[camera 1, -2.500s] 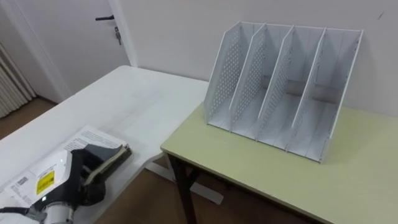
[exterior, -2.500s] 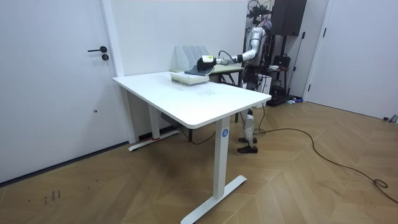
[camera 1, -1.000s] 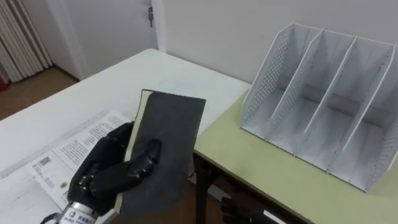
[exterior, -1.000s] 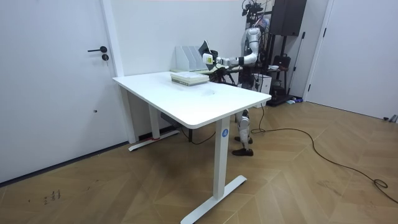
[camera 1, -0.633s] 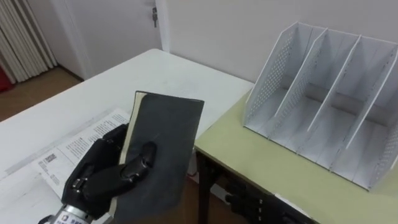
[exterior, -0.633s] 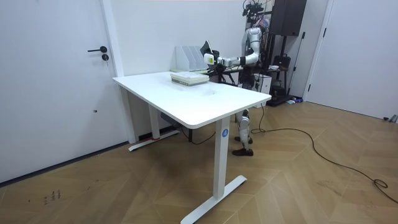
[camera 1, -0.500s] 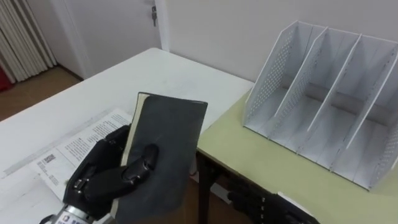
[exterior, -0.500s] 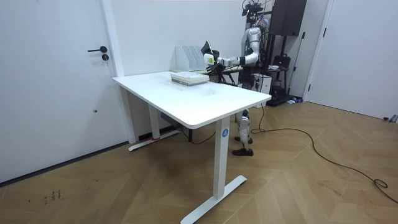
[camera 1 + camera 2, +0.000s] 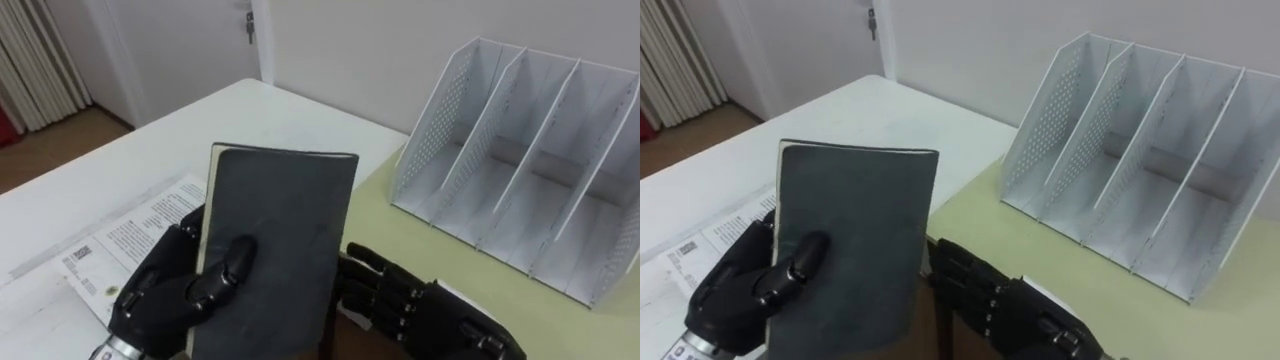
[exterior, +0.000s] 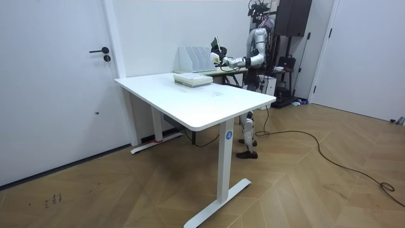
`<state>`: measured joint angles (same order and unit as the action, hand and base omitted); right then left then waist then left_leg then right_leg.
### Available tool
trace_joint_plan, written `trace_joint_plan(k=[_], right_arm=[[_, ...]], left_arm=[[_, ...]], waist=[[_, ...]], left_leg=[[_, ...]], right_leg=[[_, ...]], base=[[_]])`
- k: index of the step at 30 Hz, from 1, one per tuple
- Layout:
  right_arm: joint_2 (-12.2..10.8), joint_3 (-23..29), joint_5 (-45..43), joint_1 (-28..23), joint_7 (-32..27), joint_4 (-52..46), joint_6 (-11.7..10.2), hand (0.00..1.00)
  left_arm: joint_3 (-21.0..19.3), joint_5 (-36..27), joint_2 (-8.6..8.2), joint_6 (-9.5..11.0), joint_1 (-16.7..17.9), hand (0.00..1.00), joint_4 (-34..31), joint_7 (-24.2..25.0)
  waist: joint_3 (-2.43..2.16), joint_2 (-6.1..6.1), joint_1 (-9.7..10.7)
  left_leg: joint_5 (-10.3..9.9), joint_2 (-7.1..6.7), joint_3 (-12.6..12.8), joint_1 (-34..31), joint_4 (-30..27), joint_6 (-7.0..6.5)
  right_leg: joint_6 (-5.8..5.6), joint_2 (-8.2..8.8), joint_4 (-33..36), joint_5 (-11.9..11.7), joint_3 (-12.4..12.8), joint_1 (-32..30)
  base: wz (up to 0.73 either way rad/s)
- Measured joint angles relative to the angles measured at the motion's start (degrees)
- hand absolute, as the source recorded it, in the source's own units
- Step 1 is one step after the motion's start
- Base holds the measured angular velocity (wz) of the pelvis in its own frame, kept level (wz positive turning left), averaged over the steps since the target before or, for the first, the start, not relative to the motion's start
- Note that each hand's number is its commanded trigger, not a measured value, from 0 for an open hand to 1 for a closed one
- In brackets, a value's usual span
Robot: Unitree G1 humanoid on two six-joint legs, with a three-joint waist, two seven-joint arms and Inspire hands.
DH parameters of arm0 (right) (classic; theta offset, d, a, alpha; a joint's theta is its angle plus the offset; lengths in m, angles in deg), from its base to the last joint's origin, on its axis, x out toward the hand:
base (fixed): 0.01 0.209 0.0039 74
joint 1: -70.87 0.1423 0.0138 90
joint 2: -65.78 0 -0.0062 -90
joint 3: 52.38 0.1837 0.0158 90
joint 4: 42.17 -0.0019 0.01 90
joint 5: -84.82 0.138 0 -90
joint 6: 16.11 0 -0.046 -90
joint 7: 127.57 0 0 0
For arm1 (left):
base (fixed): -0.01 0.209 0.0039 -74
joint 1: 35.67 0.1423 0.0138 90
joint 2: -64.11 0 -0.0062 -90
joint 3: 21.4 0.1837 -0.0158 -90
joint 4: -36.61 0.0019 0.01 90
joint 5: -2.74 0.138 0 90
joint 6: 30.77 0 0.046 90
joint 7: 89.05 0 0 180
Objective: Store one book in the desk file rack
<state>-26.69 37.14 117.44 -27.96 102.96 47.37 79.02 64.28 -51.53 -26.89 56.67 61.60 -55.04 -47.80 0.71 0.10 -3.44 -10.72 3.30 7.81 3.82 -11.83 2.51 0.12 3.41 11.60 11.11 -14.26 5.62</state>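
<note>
left hand (image 9: 165, 298) raised in front, fingers (image 9: 148, 287) curled round a book (image 9: 280, 240), thumb on its cover; right hand (image 9: 428, 310) low beside it, fingers loosely straight.

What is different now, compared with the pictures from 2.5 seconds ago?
The left hand, then gripping the dark book on the white table, has lifted it and holds it upright. The right hand has come up beside its lower edge, fingers open. The file rack stays empty on the green desk; the printed booklet stays on the table.

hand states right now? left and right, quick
Left hand: closed on the dark book, holding it upright.
Right hand: at the book's right edge; open, holding nothing.
</note>
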Motion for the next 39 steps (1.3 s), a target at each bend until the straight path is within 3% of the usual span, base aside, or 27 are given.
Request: trace_joint_plan(k=[4, 9, 15, 23, 29, 30, 32, 33, 34, 36, 37, 39], right_arm=[[-0.09, -0.61, 1.41, 0.01, 1.75, 0.0, 1.14, 0.0], [-0.13, -2.59, 1.43, 0.01, 4.42, -0.36, 2.55, 0.0], [-0.21, -3.39, 1.44, 0.25, 4.61, -0.36, 3.23, 0.0], [0.2, -4.09, 1.7, 1.04, 3.47, -0.35, 3.58, 0.0], [0.33, -5.15, 4.65, 1.1, 1.98, -0.36, 3.84, 0.0], [0.3, -5.23, 5.14, 1.1, 1.69, -0.36, 4.02, 0.15], [0.32, -5.25, 5.53, 1.22, 1.44, -0.37, 4.55, 0.3], [0.43, -5.35, 5.71, 1.53, 1.25, -0.37, 4.9, 0.49], [0.51, -5.41, 5.88, 1.67, 1.22, -0.37, 4.93, 0.53], [0.57, -5.61, 7.16, 2.23, 1.07, -0.38, 4.93, 0.76], [0.59, -5.61, 7.68, 2.24, 1.04, -0.38, 4.93, 1.0], [0.41, -5.58, 8.16, 2.53, 0.89, -0.39, 4.93, 1.0]], left_arm=[[0.11, -0.03, 0.0, -0.23, 0.0, 1.0, 0.9, 1.15], [0.79, 0.05, 0.03, -2.27, -0.04, 1.0, 1.62, 2.43], [1.82, 0.05, 0.04, -2.51, -0.28, 1.0, 2.33, 3.65], [2.66, -0.41, 0.24, -2.48, -1.37, 1.0, 3.82, 4.77], [3.3, -1.46, 0.27, -2.42, -1.51, 1.0, 4.0, 4.8], [3.3, -1.47, 0.27, -2.42, -1.57, 1.0, 4.0, 4.78], [3.49, -1.46, 0.27, -2.43, -1.57, 1.0, 4.0, 4.74], [3.49, -1.6, 0.28, -2.43, -1.57, 1.0, 4.0, 4.7], [3.53, -1.84, 0.3, -2.43, -1.56, 1.0, 4.0, 4.71], [3.75, -3.17, 0.31, -2.43, -1.73, 1.0, 4.0, 4.72], [3.89, -3.6, 0.32, -2.43, -1.82, 1.0, 4.0, 4.72], [4.33, -4.34, 0.35, -2.5, -2.03, 1.0, 4.01, 5.18]], waist=[[-0.02, -0.1, -0.23], [-0.2, -0.53, -1.16], [-0.17, -0.48, -1.61], [0.36, 0.04, -1.47], [0.41, 0.09, -1.45], [0.4, 0.08, -1.47], [0.37, 0.04, -1.51], [0.37, 0.04, -1.53], [0.37, 0.04, -1.5], [0.36, 0.04, -1.46], [0.35, 0.04, -1.48], [0.29, 0.14, -1.46]], left_leg=[[-0.02, -0.03, 0.03, 0.21, -0.01, -0.05], [-0.02, 0.13, 0.28, -0.37, -0.07, -0.06], [-0.04, 0.1, 0.24, -0.86, -0.72, -0.08], [-0.2, 0.1, 0.28, -1.15, -0.88, -0.28], [-0.25, 0.04, 0.38, -1.52, -0.81, -0.36], [-0.25, 0.05, 0.44, -1.88, -0.83, -0.36], [-0.24, 0.04, 0.48, -2.24, -0.88, -0.37], [-0.24, 0.03, 0.57, -2.34, -0.94, -0.37], [-0.24, 0.01, 0.62, -2.33, -0.95, -0.37], [-0.25, 0.0, 0.89, -2.22, -0.99, -0.37], [-0.25, 0.0, 0.9, -2.22, -1.0, -0.37], [-0.25, 0.01, 0.97, -2.2, -1.02, -0.37]], right_leg=[[0.0, 0.04, 0.18, 0.01, 0.11, -0.1], [0.07, -0.09, 0.35, 0.06, 0.28, -0.9], [0.11, -0.06, 0.24, 0.08, 0.33, -0.92], [0.11, -0.06, 0.19, 0.08, 0.26, -0.91], [0.0, -0.01, 0.36, 0.16, 0.29, -1.43], [0.0, 0.0, 0.56, 0.16, 0.32, -1.9], [0.02, 0.06, 1.12, 0.17, 0.62, -2.64], [0.02, 0.05, 1.12, 0.17, 0.84, -2.77], [0.02, 0.07, 1.12, 0.17, 0.88, -2.76], [0.02, 0.09, 1.12, 0.17, 1.19, -2.76], [0.02, 0.09, 1.11, 0.17, 1.23, -2.76], [0.02, 0.07, 1.11, 0.17, 1.34, -2.78]], base=[[0.0], [-0.01], [0.0], [0.0], [0.0], [0.0], [-0.06], [-0.09], [-0.07], [-0.06], [-0.04], [0.0]])
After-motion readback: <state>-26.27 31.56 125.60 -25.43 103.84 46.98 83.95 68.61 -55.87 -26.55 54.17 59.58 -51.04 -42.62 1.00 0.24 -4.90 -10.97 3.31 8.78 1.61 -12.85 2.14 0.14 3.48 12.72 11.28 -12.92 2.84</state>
